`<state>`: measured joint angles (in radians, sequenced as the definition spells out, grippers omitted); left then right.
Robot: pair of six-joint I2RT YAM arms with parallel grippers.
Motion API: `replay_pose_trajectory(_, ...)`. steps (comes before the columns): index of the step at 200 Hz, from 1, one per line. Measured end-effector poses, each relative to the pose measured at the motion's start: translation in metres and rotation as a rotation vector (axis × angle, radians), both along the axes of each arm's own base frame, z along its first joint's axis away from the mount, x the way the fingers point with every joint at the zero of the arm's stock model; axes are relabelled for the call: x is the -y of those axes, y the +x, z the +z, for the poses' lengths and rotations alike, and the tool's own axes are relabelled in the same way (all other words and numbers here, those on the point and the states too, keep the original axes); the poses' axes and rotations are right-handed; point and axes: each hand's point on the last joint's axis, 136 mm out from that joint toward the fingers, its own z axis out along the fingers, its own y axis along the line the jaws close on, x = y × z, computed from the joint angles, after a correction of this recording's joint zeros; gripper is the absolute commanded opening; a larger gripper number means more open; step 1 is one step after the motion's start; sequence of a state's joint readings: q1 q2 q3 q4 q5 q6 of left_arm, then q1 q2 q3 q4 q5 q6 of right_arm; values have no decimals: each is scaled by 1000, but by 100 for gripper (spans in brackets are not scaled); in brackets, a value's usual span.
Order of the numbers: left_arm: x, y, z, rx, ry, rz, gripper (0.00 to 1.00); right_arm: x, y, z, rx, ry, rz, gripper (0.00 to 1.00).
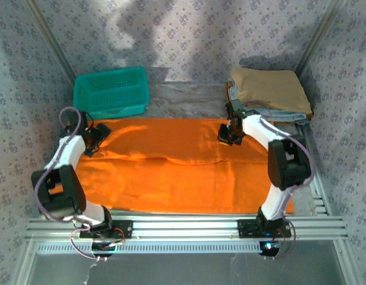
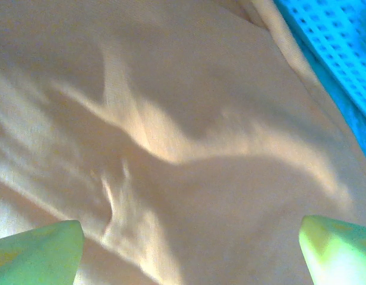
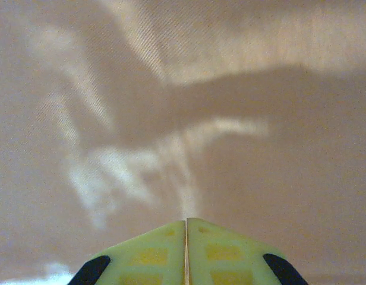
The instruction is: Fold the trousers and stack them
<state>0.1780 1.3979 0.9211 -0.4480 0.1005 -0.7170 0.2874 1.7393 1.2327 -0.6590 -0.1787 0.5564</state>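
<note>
The trousers (image 1: 171,172) are spread flat over the middle of the tabletop (image 1: 183,101). They are bright orange and reach almost from the left edge to the right edge. A long, soft ridge can be seen running across them, about halfway between the far edge and the near edge.

The left tool (image 1: 100,133) is held over the far left corner of the trousers. Its two fingers (image 2: 34,252) are spread wide apart, and nothing is gripped between them. In the left wrist view, wrinkled cloth is seen below the tool, with a bit of the basket beside it.

The right tool (image 1: 227,135) is held over the far half of the trousers, toward the right edge of the tabletop. Its fingers (image 3: 153,252) are pressed together. No cloth is seen pinched between them.

A teal basket (image 1: 111,92) is set at the far left corner of the tabletop, just beyond the trousers. A tan folded garment (image 1: 269,86) is laid on top of light blue folded garments (image 1: 284,114) at the far right corner.
</note>
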Motion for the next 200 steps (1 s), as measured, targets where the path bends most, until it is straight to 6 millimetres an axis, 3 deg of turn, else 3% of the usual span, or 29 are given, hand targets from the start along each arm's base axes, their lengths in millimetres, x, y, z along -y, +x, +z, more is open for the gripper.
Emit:
replay_pose_trajectory(20,16,-27,-3,-15,10,-20,93,3,-29,4,1,-2,14,11)
replay_pose_trajectory(42,7,-66,-12,-86,56,52,94,5,-57,-8,-46,-20,31,11)
replay_pose_trajectory(62,-21,-96,0,-100,111,191,94,2,-75,-17,-88,-35,58,11)
replay_pose_trajectory(87,-68,-133,23,-69,171,430,94,-3,-81,-18,-96,-36,80,12)
replay_pose_trajectory(116,-110,-176,27,-101,195,684,94,-13,-82,-15,-93,-22,110,12)
replay_pose_trajectory(133,-130,-203,14,-134,183,828,93,-22,-81,-11,-83,-5,133,12)
replay_pose_trajectory(160,-137,-238,-21,-195,118,979,87,-30,-82,-9,-81,22,156,12)
replay_pose_trajectory(200,-136,-235,-45,-178,70,996,86,-34,-83,-15,-94,34,178,12)
